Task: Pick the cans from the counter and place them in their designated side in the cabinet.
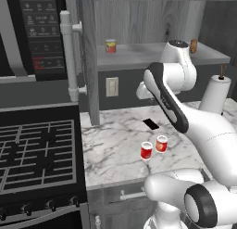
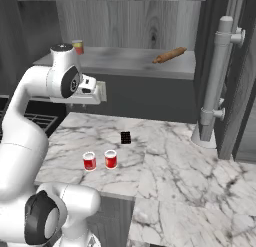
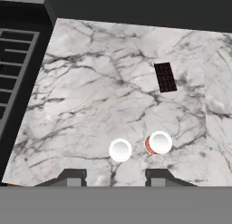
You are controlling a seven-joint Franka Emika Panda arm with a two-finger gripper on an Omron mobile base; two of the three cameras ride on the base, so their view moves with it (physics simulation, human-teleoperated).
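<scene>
Open and empty, the claw [image 3: 115, 177] hangs high above the white marble bench [image 3: 90, 82]. Descending could topple the plain red can [image 3: 120, 150] into the nearby orange-red labelled can [image 3: 157, 143].

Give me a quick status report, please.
Tool high over counter, holding nothing. Both cans upright on counter, side by side. Third can on cabinet shelf. Path clear.

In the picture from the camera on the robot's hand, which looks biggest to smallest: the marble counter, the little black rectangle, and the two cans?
1. The counter, by far the largest.
2. The black rectangle.
3. The two cans, seen from above: the orange-red can looks slightly bigger than the red can, but it may just sit nearer the camera, so I won't rank them.
</scene>
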